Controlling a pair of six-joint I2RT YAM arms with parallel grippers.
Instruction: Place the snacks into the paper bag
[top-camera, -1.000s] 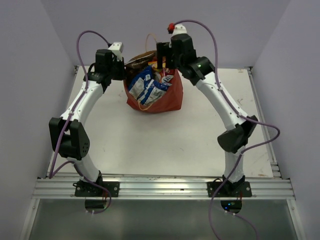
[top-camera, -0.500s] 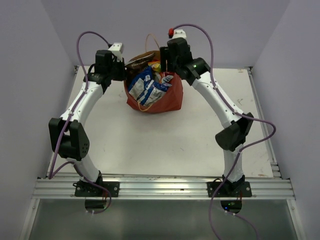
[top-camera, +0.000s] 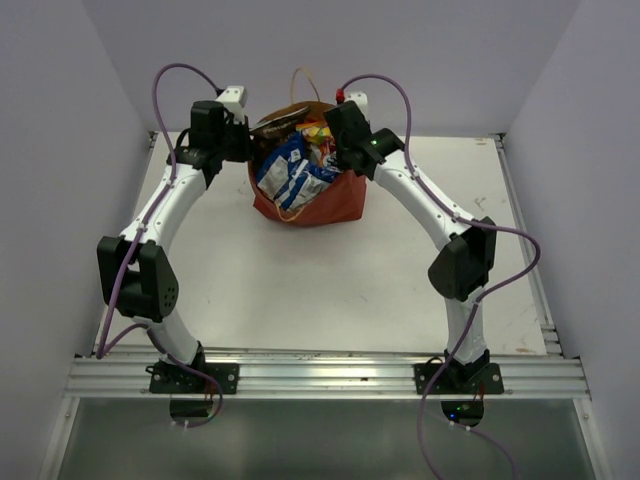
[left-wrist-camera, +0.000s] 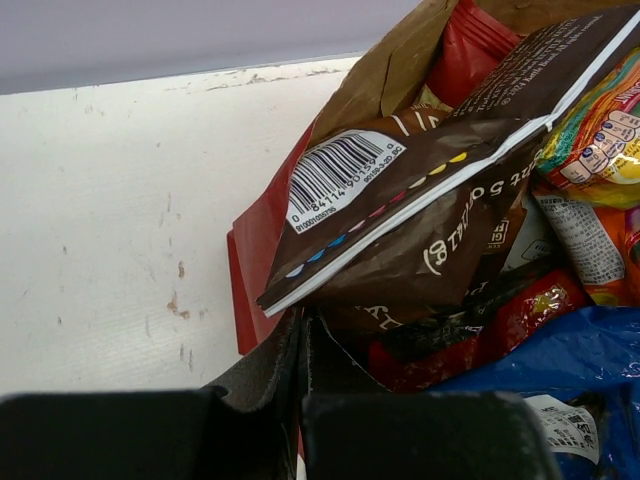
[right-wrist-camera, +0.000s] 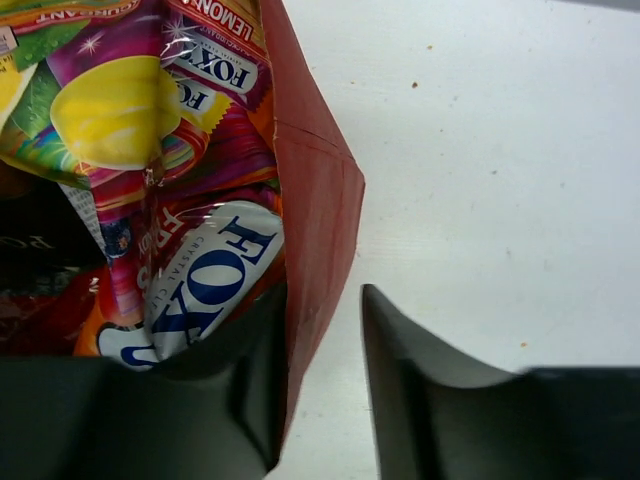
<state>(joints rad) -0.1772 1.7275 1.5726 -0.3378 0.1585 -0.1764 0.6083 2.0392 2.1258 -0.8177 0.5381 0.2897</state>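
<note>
The paper bag (top-camera: 322, 205) stands at the back of the table, red outside and brown kraft inside (left-wrist-camera: 390, 70). Snacks fill it: a blue-white packet (top-camera: 290, 170), a brown chip bag (left-wrist-camera: 420, 190) sticking out at the top left, a red candy bag (left-wrist-camera: 520, 310) and an orange-yellow-pink candy bag (right-wrist-camera: 130, 120). My left gripper (left-wrist-camera: 303, 340) is at the bag's left rim, shut on the red wall (left-wrist-camera: 255, 280). My right gripper (right-wrist-camera: 322, 300) straddles the right wall (right-wrist-camera: 315, 200), one finger (right-wrist-camera: 250, 380) inside and the other (right-wrist-camera: 410, 380) outside, with a gap left.
The white table (top-camera: 300, 280) has purple walls on three sides and an aluminium rail (top-camera: 320, 375) along its near edge. A thin handle loop (top-camera: 300, 80) rises above the bag's far rim.
My right gripper has moved down onto the bag's right wall, and its jaws have narrowed. The left arm and the bag have stayed still.
</note>
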